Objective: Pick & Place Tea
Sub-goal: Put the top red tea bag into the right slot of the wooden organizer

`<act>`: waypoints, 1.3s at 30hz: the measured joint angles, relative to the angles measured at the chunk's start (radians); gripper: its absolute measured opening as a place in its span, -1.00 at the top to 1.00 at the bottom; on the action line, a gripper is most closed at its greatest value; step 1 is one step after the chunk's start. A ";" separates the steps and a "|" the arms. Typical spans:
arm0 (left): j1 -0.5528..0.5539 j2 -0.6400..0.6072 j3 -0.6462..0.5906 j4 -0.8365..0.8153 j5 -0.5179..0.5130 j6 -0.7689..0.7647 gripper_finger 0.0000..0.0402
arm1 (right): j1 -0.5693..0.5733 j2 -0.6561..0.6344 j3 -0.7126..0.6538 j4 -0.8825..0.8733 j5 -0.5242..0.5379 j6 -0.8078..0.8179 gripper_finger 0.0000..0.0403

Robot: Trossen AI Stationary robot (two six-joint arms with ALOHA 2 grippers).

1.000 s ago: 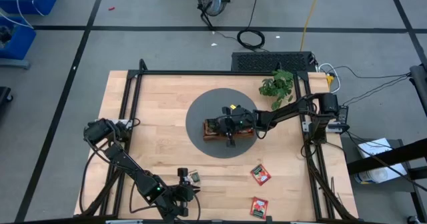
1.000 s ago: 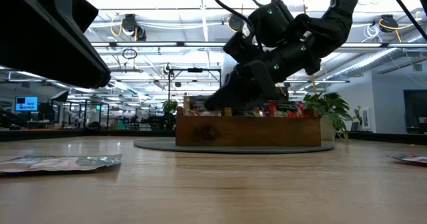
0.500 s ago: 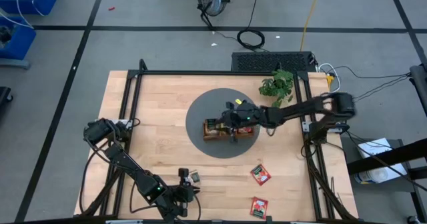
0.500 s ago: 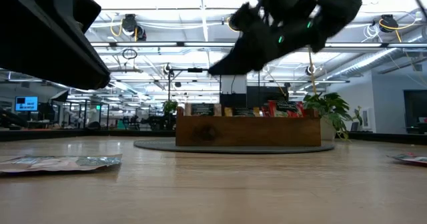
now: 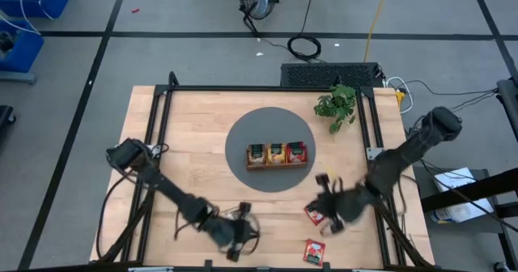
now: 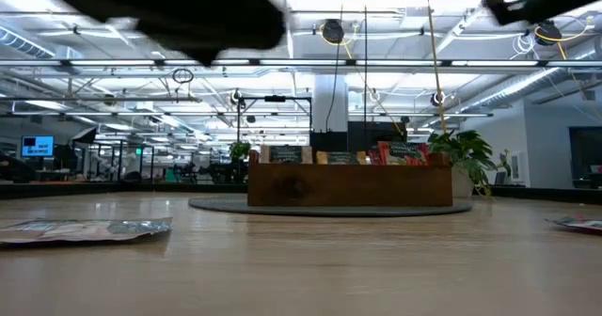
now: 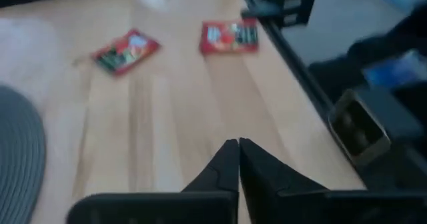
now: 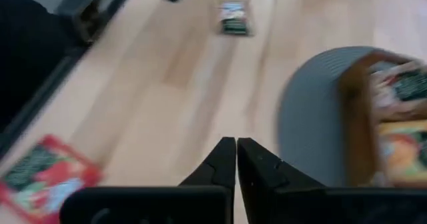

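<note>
A brown wooden tray (image 5: 278,163) stands on a round grey mat (image 5: 243,134) at the table's middle, with tea sachets upright in its three compartments. Two red tea sachets (image 5: 314,250) (image 7: 125,51) lie flat on the near right of the table. A pale sachet (image 8: 233,17) lies flat near the front edge. My right gripper (image 8: 235,144) is shut and empty, hovering beside the nearer-to-mat red sachet (image 8: 43,177). My left gripper (image 7: 238,147) is shut and empty, above bare wood near the front edge (image 5: 243,235).
A potted plant (image 5: 336,102) stands at the back right of the table. Black frame rails (image 5: 162,126) run along the table's sides. Bare wood lies between the mat and the front edge.
My right gripper has risen off the tray and swung fast toward the table's near right, ending over the red sachets. My left gripper has moved a little toward the right along the front edge and turned. The sachets on the table have stayed put.
</note>
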 joint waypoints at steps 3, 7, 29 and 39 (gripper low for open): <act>0.082 0.022 0.002 0.108 0.092 0.008 0.97 | 0.140 0.049 0.000 -0.022 0.101 0.140 0.98; 0.150 0.099 0.017 0.245 0.207 0.024 0.96 | 0.235 0.157 0.000 -0.032 0.110 0.279 0.99; 0.155 0.215 0.118 0.153 0.214 -0.019 0.87 | 0.247 0.296 -0.107 -0.120 0.090 0.792 1.00; 0.156 0.215 0.118 0.159 0.204 -0.023 0.87 | 0.166 0.295 -0.350 0.487 0.101 0.766 1.00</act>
